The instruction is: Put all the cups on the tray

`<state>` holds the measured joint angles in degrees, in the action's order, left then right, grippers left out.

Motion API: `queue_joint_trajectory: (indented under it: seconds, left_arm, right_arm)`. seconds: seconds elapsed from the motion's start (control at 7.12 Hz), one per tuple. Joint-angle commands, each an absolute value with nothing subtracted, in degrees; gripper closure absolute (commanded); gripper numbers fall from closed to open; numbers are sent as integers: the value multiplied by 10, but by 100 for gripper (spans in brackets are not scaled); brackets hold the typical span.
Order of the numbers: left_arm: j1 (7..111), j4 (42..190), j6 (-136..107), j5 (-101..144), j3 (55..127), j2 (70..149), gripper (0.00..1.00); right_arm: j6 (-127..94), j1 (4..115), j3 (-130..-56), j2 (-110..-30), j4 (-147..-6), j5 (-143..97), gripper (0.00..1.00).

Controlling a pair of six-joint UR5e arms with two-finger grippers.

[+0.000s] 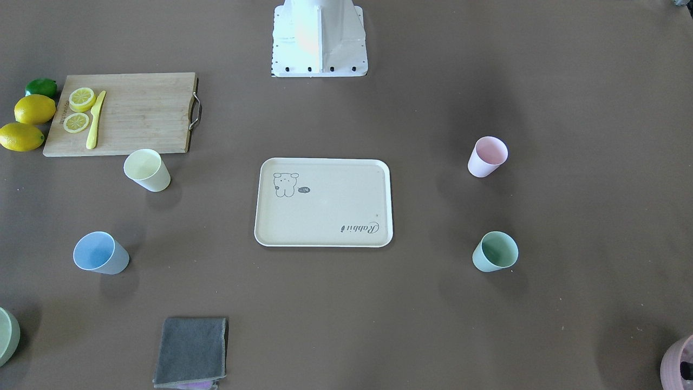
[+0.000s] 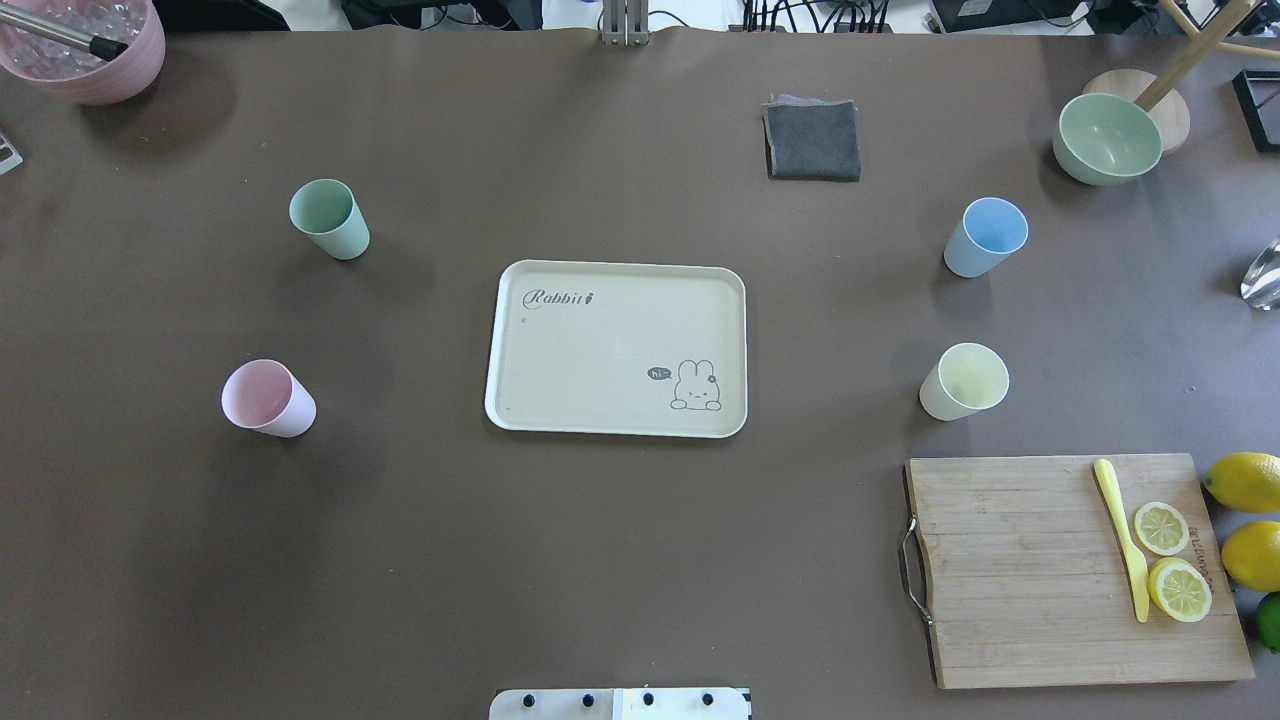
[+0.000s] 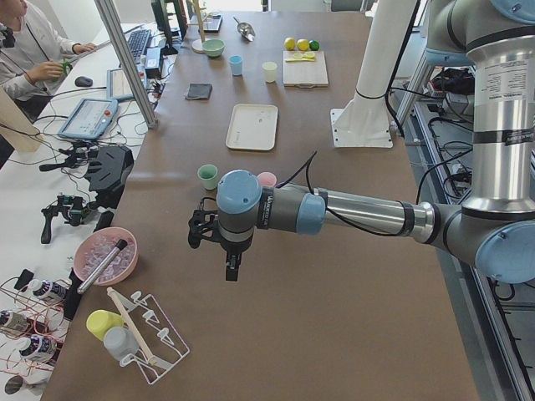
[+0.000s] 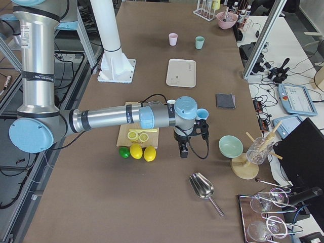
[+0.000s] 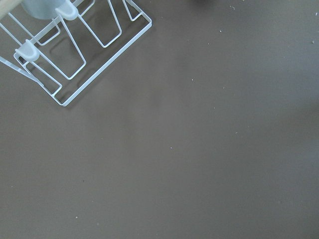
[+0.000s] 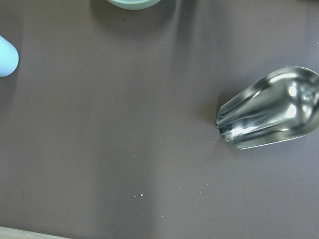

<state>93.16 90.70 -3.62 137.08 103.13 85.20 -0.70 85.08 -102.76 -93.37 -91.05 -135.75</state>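
Note:
The cream tray (image 1: 325, 211) (image 2: 600, 350) lies at the table's middle with nothing on it. Four cups stand upright on the table around it. The pink cup (image 2: 267, 398) and green cup (image 2: 329, 218) are on my left. The blue cup (image 2: 986, 237) and pale yellow cup (image 2: 964, 381) are on my right. My left gripper (image 3: 231, 269) hangs over bare table beyond the pink and green cups, near a wire rack. My right gripper (image 4: 184, 152) hangs beyond the blue cup, near the lemons. Both show only in side views, so I cannot tell if they are open.
A wooden cutting board (image 2: 1010, 570) with lemon slices and a yellow knife sits at my near right, whole lemons (image 2: 1245, 480) beside it. A grey cloth (image 2: 812, 140), green bowl (image 2: 1106, 138), pink bowl (image 2: 85, 50), metal scoop (image 6: 269, 117) and wire rack (image 5: 75, 55) lie around the edges.

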Motion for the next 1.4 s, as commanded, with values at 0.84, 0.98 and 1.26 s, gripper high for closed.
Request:
queue_joint_trajectory:
  seconds: [0.84, 0.98, 1.26]
  left_arm:
    - [929, 965, -56, 1372, 1037, 828, 1]
    - [917, 976, -79, 1371, 1037, 829, 1]
    - [859, 1017, -165, 1371, 1056, 831, 3]
  right_arm:
    - [-166, 769, -1083, -916, -910, -1365, 0]
    - [-202, 732, -1090, -905, -897, -1363, 0]
    - [-336, 653, -1086, -904, -788, -1334, 1]
